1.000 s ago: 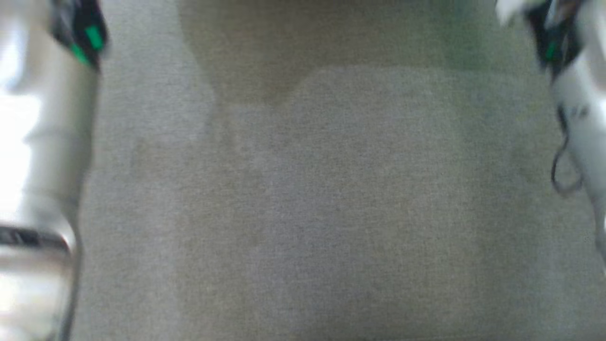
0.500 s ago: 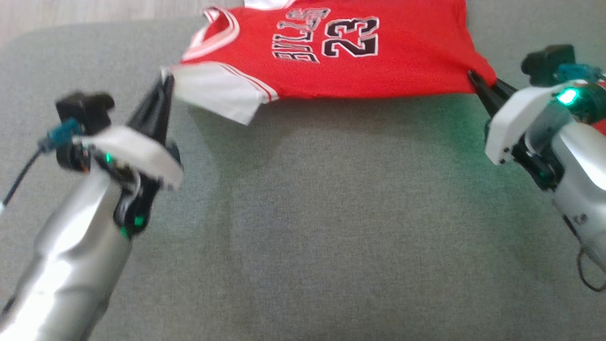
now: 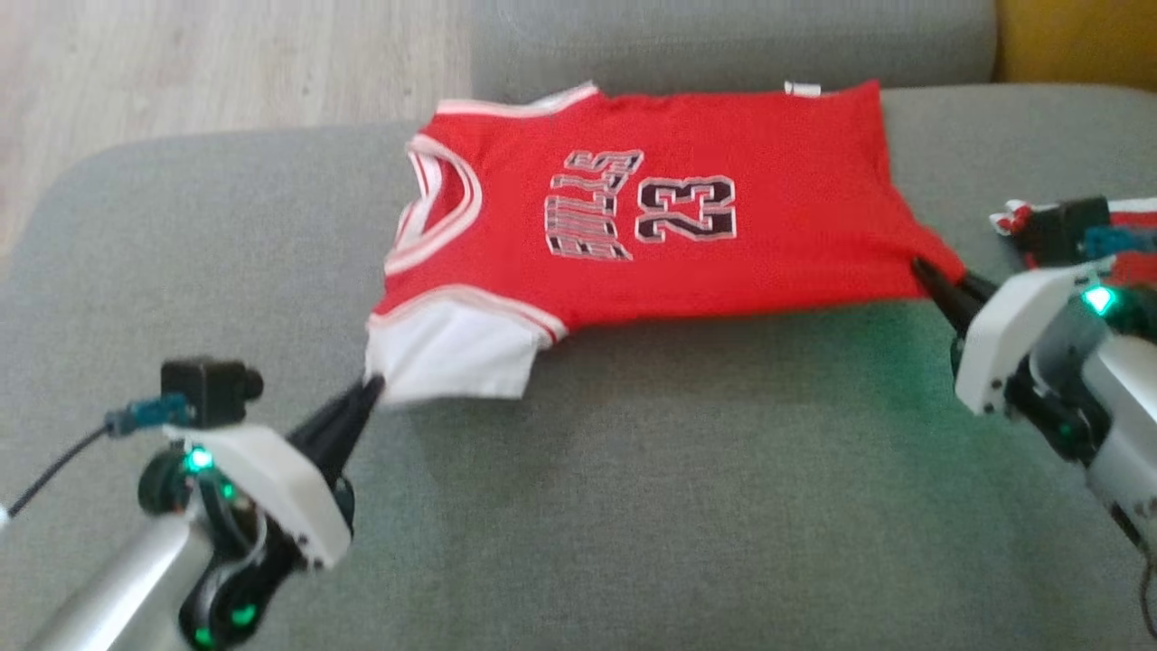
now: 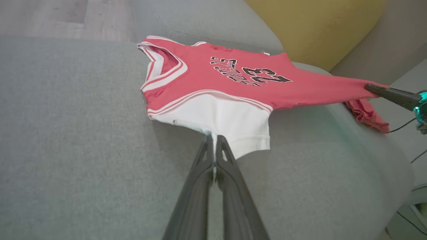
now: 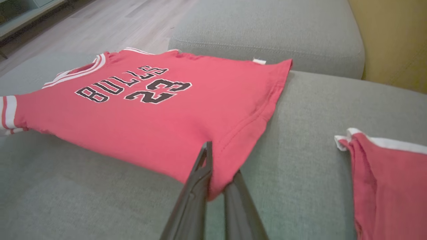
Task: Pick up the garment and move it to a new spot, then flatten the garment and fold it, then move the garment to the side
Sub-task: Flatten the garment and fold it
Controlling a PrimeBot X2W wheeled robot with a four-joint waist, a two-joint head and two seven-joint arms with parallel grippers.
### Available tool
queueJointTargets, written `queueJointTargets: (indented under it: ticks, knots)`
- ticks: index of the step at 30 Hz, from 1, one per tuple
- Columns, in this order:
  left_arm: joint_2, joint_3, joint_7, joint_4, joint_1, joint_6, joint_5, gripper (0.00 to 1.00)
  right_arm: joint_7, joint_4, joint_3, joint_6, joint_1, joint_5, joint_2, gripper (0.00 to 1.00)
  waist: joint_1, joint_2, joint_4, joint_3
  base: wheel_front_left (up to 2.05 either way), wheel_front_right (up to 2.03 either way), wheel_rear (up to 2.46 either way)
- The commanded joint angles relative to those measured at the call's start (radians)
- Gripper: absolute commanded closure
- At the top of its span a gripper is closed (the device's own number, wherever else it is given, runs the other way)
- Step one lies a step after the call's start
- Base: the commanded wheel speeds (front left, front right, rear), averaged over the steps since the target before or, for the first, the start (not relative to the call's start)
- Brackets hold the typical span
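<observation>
Flattening step: the red garment (image 3: 768,217) lies stretched across the grey sofa (image 3: 633,488), left pincer (image 3: 371,391) clamped on its white sleeve (image 3: 452,357), right pincer (image 3: 926,273) clamped on a hem corner (image 3: 940,258) (near edge lifted slightly). Next, I reckon: lower it flat, let go, then fold.

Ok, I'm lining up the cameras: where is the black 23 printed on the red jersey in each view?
Head view: black printed 23, just right of centre, upper half.
Left wrist view: 23, right of centre, upper third.
Right wrist view: 23, left of centre, upper half.
Shared landmark: yellow cushion, toward each top right.
</observation>
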Motion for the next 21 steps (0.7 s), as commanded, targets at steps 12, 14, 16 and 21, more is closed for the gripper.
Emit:
queueJointTargets:
  ticks: [12, 14, 16, 21]
  knots:
    - [0.142, 0.06, 0.083, -0.31, 0.133, 0.091, -0.098, 1.0, 0.085, -0.164, -0.038, -0.001, 0.184, 0.131, -0.113, 1.0, 0.0001, -0.0001, -0.001, -0.079, 0.0, 0.0, 0.0]
    - [0.139, 0.069, 0.071, -0.326, 0.131, 0.104, -0.094, 1.0, 0.08, -0.18, -0.059, -0.001, 0.198, 0.135, -0.116, 1.0, 0.0001, -0.0001, -0.003, -0.075, 0.0, 0.0, 0.0]
    - [0.134, 0.076, 0.059, -0.331, 0.125, 0.113, -0.087, 1.0, 0.076, -0.189, -0.08, -0.001, 0.205, 0.131, -0.111, 1.0, 0.0001, -0.0001, -0.008, -0.067, 0.0, 0.0, 0.0]
    - [0.123, 0.086, 0.047, -0.324, 0.094, 0.119, -0.074, 1.0, 0.079, -0.203, -0.125, -0.001, 0.206, 0.104, -0.087, 1.0, 0.0001, -0.0001, -0.017, -0.038, 0.0, 0.0, 0.0]
